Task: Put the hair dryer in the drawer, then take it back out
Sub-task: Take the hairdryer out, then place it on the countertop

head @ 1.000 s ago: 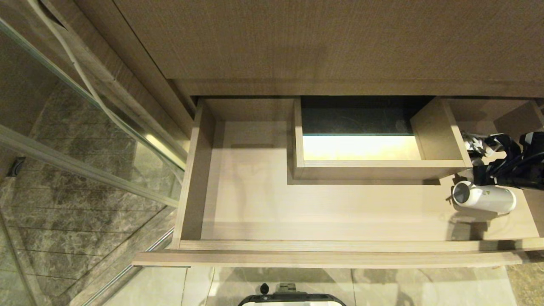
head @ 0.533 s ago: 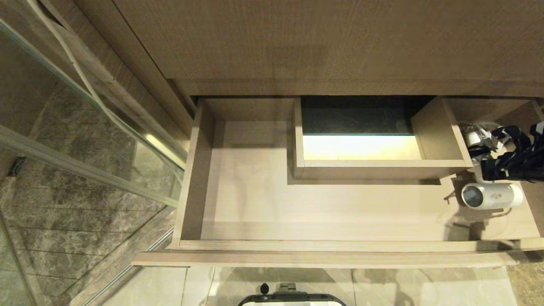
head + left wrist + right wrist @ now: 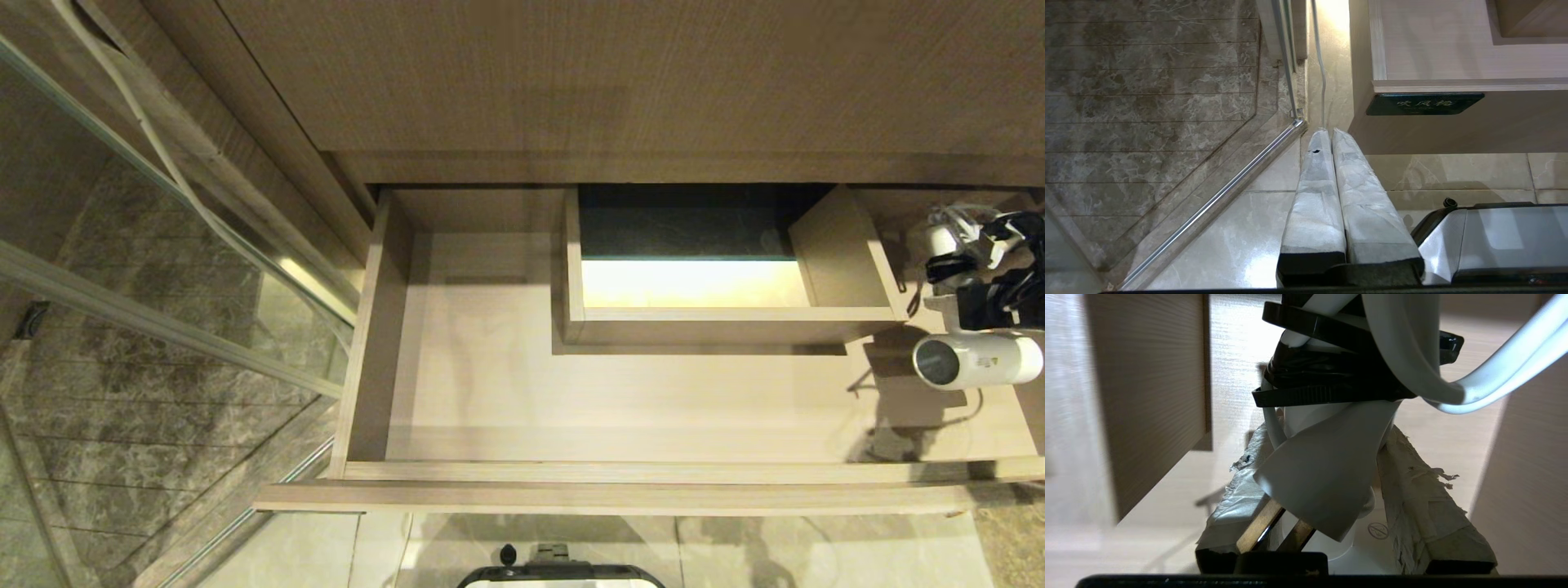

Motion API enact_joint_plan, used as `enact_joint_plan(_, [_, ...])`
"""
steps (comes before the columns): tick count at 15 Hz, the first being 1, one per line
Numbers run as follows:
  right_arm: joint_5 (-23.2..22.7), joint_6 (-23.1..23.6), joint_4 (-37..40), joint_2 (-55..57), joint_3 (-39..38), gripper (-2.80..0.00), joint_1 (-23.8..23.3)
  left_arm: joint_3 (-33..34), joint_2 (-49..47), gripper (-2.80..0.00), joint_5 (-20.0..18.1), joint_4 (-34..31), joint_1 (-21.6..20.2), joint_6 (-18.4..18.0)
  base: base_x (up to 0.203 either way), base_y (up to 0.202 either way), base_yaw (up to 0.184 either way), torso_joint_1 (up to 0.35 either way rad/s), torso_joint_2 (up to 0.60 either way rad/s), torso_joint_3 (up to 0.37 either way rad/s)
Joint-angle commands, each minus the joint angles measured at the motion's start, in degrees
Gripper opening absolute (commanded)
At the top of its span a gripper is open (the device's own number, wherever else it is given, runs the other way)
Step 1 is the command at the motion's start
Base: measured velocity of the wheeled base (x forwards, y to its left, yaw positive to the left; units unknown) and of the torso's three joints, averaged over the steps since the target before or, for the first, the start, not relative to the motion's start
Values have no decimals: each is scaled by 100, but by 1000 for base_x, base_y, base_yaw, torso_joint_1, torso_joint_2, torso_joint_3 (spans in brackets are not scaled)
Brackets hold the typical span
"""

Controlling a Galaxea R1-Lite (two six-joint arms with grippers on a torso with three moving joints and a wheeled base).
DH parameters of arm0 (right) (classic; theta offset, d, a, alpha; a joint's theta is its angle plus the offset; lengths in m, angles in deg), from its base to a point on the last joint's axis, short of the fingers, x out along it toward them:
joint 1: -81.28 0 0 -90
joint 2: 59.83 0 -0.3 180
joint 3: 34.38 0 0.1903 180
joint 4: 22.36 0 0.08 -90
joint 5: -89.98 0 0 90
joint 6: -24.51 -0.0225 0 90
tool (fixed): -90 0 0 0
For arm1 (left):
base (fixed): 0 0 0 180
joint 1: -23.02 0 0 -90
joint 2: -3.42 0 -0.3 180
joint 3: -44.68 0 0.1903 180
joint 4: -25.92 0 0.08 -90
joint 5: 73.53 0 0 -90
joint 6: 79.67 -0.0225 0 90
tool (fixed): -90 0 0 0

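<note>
Head view: white round-barrelled hair dryer [image 3: 980,360], dark-strapped cord bundle behind.

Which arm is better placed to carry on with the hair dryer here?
The right. The right gripper is closed on the hair dryer over the drawer's right end. The left gripper is shut, parked outside the drawer by its label corner.

glass shower panel [image 3: 122,269] | marble floor tiles [image 3: 1453,171] | white cable [image 3: 155,139] along the wall

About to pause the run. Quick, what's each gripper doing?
Left gripper: shut, empty, parked near the floor.
Right gripper: shut on the hair dryer over the drawer.
</note>
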Motion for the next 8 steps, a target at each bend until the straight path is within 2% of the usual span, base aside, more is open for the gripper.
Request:
enact_joint_plan(1, [-7, 13, 45, -510, -153, -280, -8, 9, 0, -280, 7, 1, -5, 4, 0, 0, 0, 0, 0, 0])
enact_joint_plan(8, [4, 14, 132, -2030, -1121, -280, -126, 9, 0, -280, -1, 1, -5, 4, 0, 0, 0, 0, 0, 0])
